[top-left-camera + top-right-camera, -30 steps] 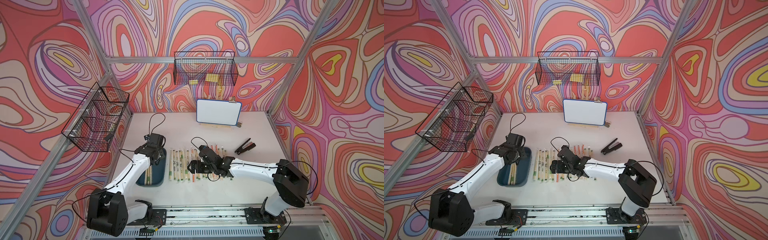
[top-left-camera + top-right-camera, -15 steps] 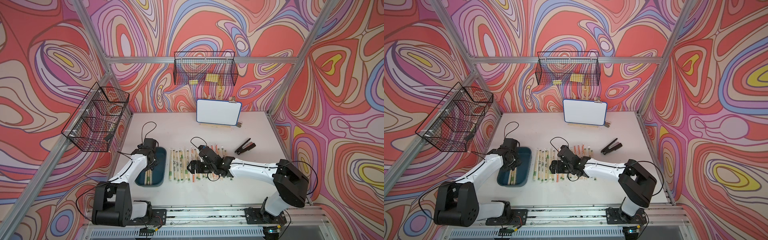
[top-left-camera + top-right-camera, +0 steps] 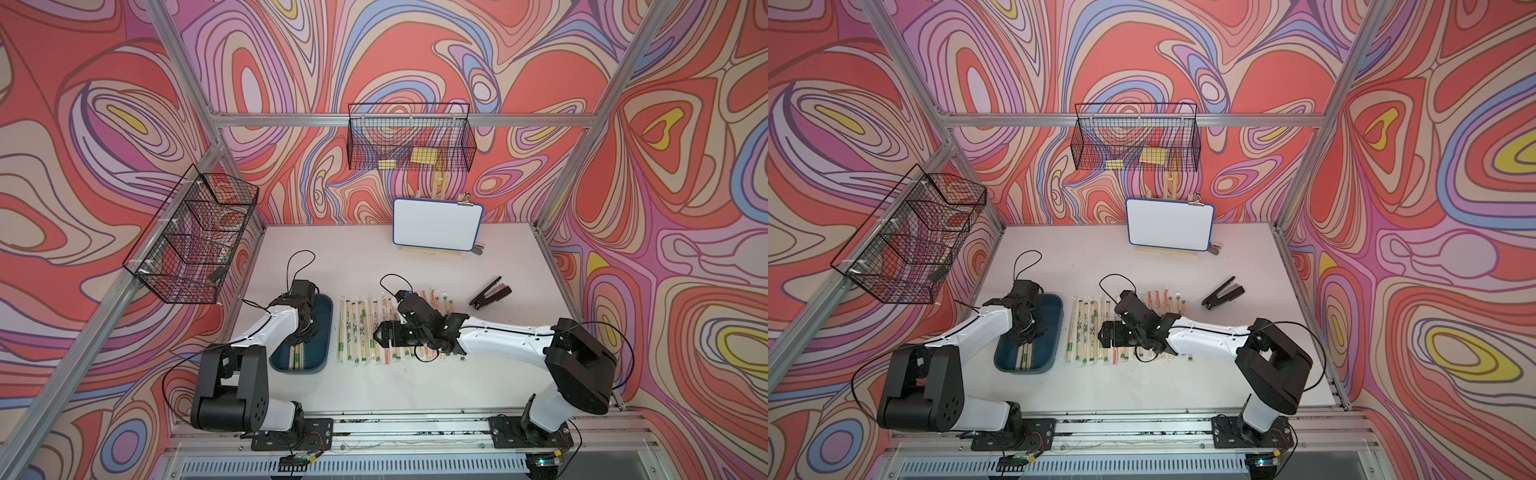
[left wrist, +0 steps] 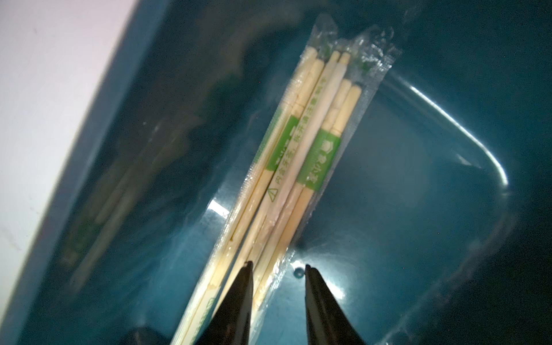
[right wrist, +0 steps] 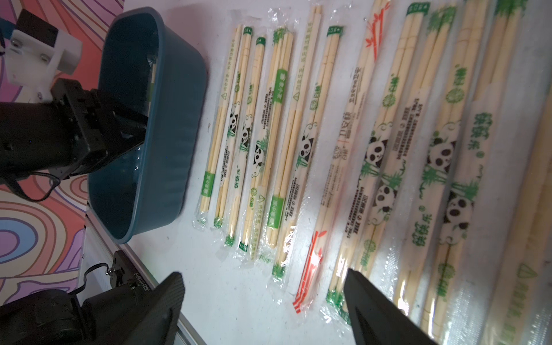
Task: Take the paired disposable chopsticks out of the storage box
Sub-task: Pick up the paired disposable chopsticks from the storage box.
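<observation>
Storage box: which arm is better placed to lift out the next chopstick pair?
Left. The left gripper is down inside the storage box, fingertips straddling one of the sleeved pairs lying there. The right gripper hovers open over the laid-out pairs on the table, outside the box.

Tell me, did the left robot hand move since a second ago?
Yes. The left gripper came back along the storage box, from its far end toward its middle.

We see our left claw (image 3: 300, 337) down inside the storage box (image 3: 326, 305), with paired disposable chopsticks (image 3: 353, 328) lined up on the counter (image 3: 353, 266) beside it.
</observation>
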Motion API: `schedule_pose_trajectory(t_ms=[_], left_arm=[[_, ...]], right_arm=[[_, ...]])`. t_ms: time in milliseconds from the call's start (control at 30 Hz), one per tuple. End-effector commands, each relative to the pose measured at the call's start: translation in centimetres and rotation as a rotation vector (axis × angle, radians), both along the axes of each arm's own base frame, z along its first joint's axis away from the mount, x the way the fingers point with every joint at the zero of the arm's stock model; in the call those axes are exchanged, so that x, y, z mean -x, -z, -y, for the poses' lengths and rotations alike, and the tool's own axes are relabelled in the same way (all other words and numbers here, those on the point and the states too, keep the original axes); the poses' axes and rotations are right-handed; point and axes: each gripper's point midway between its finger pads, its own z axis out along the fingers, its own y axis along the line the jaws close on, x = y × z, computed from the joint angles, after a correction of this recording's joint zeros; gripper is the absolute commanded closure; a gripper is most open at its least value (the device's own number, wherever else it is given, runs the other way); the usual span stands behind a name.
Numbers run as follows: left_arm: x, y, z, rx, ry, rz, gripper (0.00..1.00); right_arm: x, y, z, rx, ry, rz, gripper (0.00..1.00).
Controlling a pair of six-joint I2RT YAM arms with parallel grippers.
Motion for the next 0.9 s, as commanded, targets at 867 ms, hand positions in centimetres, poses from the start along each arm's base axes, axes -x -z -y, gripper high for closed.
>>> schedule_pose_trajectory(t_ms=[867], left_arm=[[-0.8,2.3,0.9,0.061,0.006,-0.043,0.94]], right_arm=[[-0.3,0.6,0.0,0.026,0.001,0.000,0.11]])
